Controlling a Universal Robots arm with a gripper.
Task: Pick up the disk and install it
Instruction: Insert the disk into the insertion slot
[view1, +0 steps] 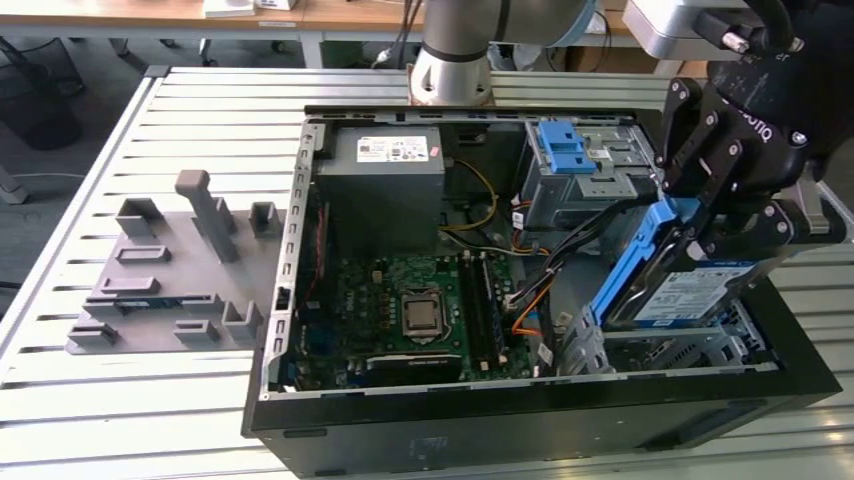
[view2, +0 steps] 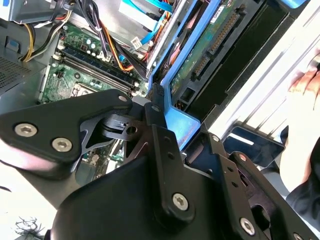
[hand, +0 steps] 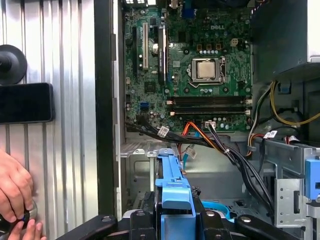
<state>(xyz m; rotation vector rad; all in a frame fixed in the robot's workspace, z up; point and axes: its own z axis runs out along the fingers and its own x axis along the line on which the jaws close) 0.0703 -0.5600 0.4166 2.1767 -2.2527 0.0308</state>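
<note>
The disk (view1: 678, 292), silver with a blue-and-white label and a blue carrier frame (view1: 630, 262), hangs on edge and tilted over the near right corner of the open computer case (view1: 287, 330). My gripper (view1: 723, 222) is shut on the disk's upper part from above. In the first wrist view the blue frame (hand: 172, 186) runs out from my gripper (hand: 172, 222) toward a metal bay (hand: 137, 165) inside the case. The second wrist view shows the disk's green circuit side (view2: 210, 37) and a black finger (view2: 156, 112) against the blue frame (view2: 176, 119).
Inside the case lie the motherboard (view1: 414, 305), a grey power supply (view1: 387, 175), a drive cage with a blue latch (view1: 571, 150) and loose cables (view1: 561, 250). A grey fixture (view1: 174, 270) stands at the exterior view's left. A person's hand (hand: 15, 192) rests beside the case.
</note>
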